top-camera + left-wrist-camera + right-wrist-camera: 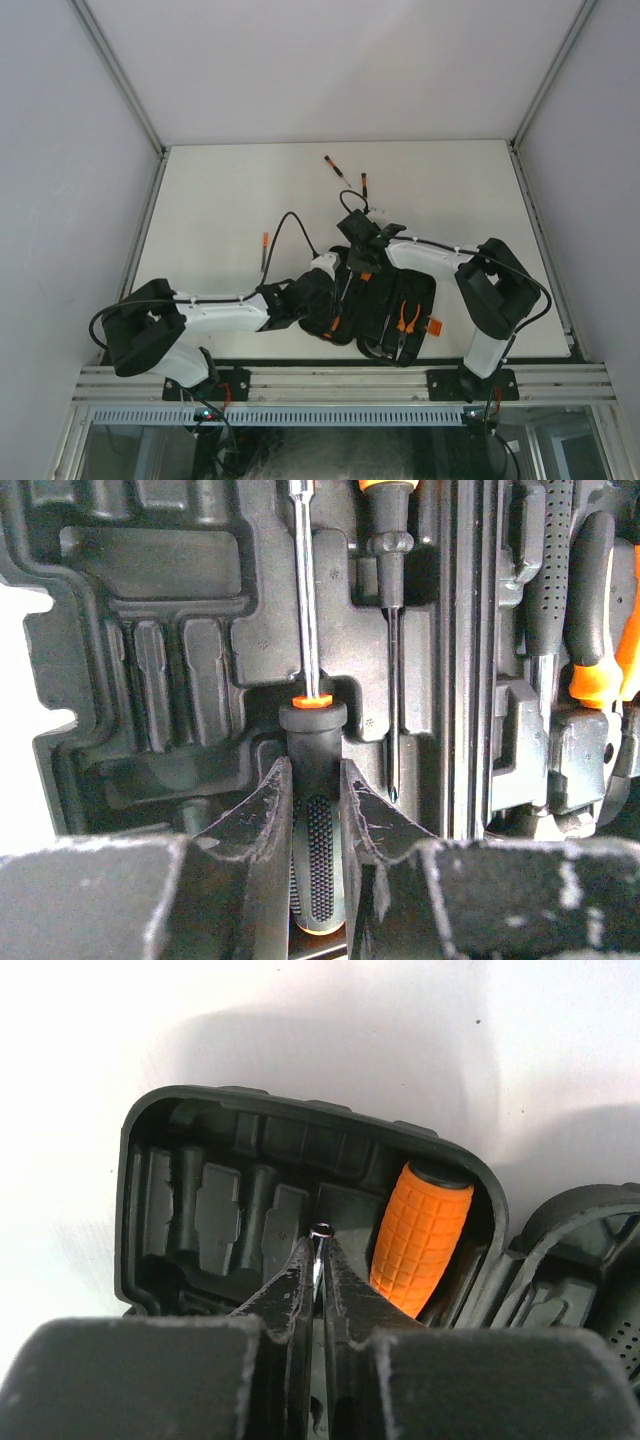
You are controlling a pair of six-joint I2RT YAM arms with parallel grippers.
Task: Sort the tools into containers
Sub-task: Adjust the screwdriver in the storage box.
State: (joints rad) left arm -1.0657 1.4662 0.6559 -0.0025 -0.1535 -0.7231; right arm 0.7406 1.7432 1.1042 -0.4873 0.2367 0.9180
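Pincers first: the left pincer (315, 780) stands narrow, clamped on the black handle of a screwdriver (312, 735). Its bright shaft runs straight ahead over the moulded slots of the open case (422, 290). The handle hangs just above its recess and is, I judge, not yet pressed home. The right pincer (320, 1245) is drawn tight, pinching the tip of a thin metal shaft (320, 1230) above the far half of the case. This may be the far end of that same screwdriver, but the views do not settle it.

Around them the case is partly filled. A slotted screwdriver (391, 630) lies seated just beside the held one. An orange handle (420, 1235) rests in a recess of the far half, and the pliers (407, 318) sit in the right-hand part. The case itself lies open at the middle of the desk's near edge, between the two arm bases.

On the bare desk (220, 200) three tools lie unsorted. One loose screwdriver (264, 255) is left of the middle, a second loose screwdriver (336, 170) and a third loose screwdriver (365, 188) are toward the middle of the far edge, well apart from the case.

By my reckoning the sorting is about half done: one tool is being seated, three wait to be fetched, and the lid is open.
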